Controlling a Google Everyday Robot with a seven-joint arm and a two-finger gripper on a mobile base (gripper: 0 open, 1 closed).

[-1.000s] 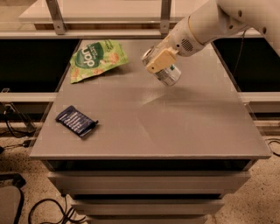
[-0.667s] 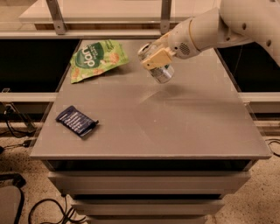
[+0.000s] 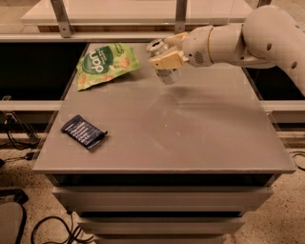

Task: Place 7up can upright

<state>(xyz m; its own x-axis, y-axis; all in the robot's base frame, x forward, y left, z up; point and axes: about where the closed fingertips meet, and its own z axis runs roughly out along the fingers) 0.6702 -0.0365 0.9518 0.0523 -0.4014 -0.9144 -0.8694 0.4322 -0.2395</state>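
Grey tabletop (image 3: 200,138) on a drawer unit (image 3: 162,196), speckled floor below, dark cables (image 3: 19,139) trailing at far left. A pale shelf on metal posts (image 3: 180,10) ran behind the table.

Left front area: flat dark blue packet (image 3: 83,132) lay on the surface near the left edge, angled, well apart from everything else.

Left rear: green snack bag (image 3: 107,64) with white lettering lay flat near the back-left corner.

Centre rear: 7up can (image 3: 168,75) sat just right of the bag, not touching it. The can was tilted, shiny top pointing up and to the left, base down and to the right. It appeared lifted clear of the tabletop, though from this angle contact at the base could not be ruled out.

The gripper (image 3: 164,50) was clenched around the can's body, one tan finger (image 3: 164,60) across the near side and the other behind.

Right: the white arm (image 3: 238,40) reached in from the upper right corner over the table's back edge.
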